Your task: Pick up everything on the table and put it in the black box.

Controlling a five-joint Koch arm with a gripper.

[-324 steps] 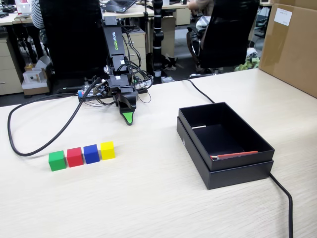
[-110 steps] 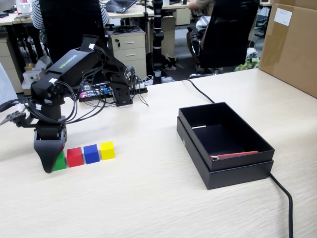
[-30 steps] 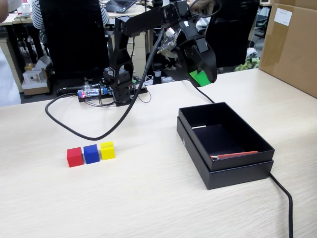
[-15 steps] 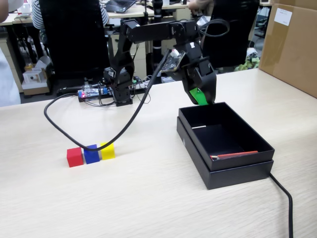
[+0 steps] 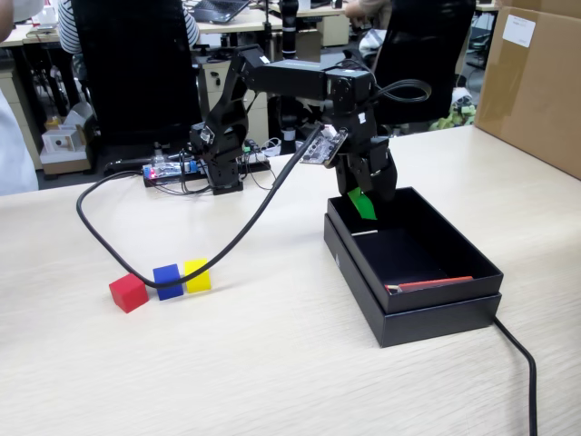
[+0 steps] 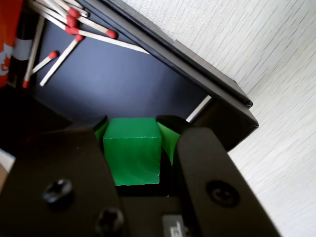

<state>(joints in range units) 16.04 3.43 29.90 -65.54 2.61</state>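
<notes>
My gripper (image 5: 365, 202) hangs over the far left corner of the black box (image 5: 427, 304), shut on the green cube (image 6: 132, 148), which sits squarely between the two jaws in the wrist view. Below the cube lies the box's dark floor (image 6: 123, 74). On the pale table (image 5: 272, 363) the red cube (image 5: 128, 292) sits a little apart and turned, left of the blue cube (image 5: 168, 281) and the yellow cube (image 5: 197, 275), which stand side by side. The arm's thick black cable (image 5: 182, 263) lies against the blue and yellow cubes.
Several red-tipped matches (image 6: 64, 29) lie inside the box, with a red strip (image 5: 431, 284) along its near inner edge. A big brown carton (image 5: 536, 82) stands at the far right. Another black cable (image 5: 519, 363) runs off from the box's front right corner.
The gripper has come down with the green cube from above the box's back edge into its far corner. The trailing cable has swept the red cube away to the left of the row.
</notes>
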